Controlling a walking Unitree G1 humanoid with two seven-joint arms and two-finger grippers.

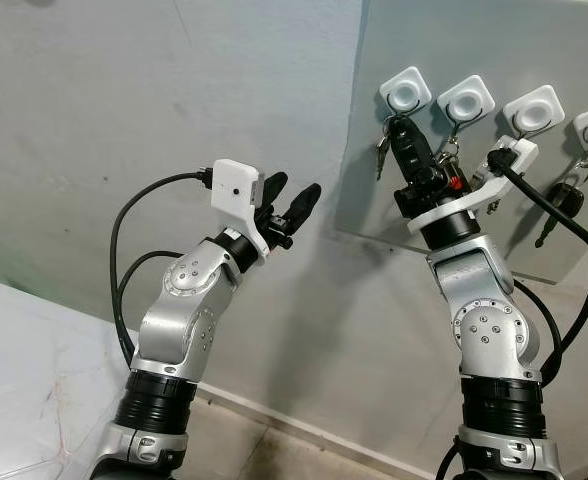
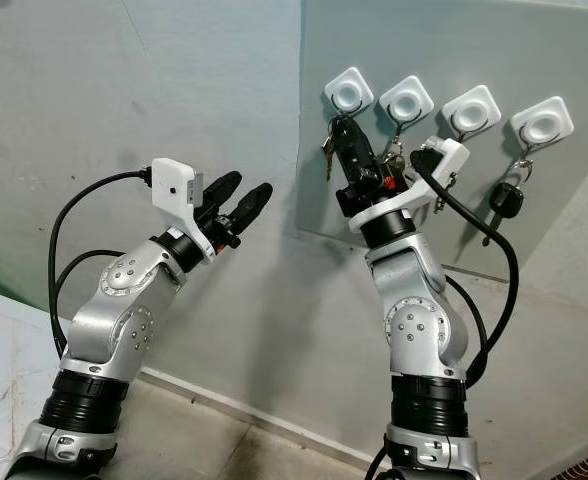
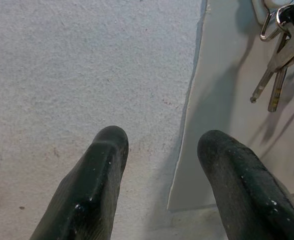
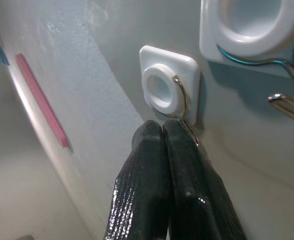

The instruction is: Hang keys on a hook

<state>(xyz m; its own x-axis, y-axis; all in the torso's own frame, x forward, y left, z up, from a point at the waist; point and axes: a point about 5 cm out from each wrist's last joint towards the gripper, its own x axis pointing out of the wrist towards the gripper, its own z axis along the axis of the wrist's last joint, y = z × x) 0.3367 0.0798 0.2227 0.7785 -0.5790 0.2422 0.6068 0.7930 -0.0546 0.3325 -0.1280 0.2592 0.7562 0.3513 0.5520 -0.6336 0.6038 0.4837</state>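
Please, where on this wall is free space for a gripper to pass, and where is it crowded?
Free: the bare rough grey wall beside the smooth grey panel, where the open left gripper hovers. Crowded: the row of four square white hooks with hanging metal keys; the shut right gripper is at the leftmost hook.

Four white square hooks sit in a row on one grey wall panel (image 2: 574, 60): first (image 2: 349, 93), second (image 2: 406, 101), third (image 2: 472, 111), fourth (image 2: 541, 122). One black car key (image 2: 505, 199) hangs from the fourth hook. Two claws are raised: left claw (image 2: 236, 201), right claw (image 2: 349, 135).
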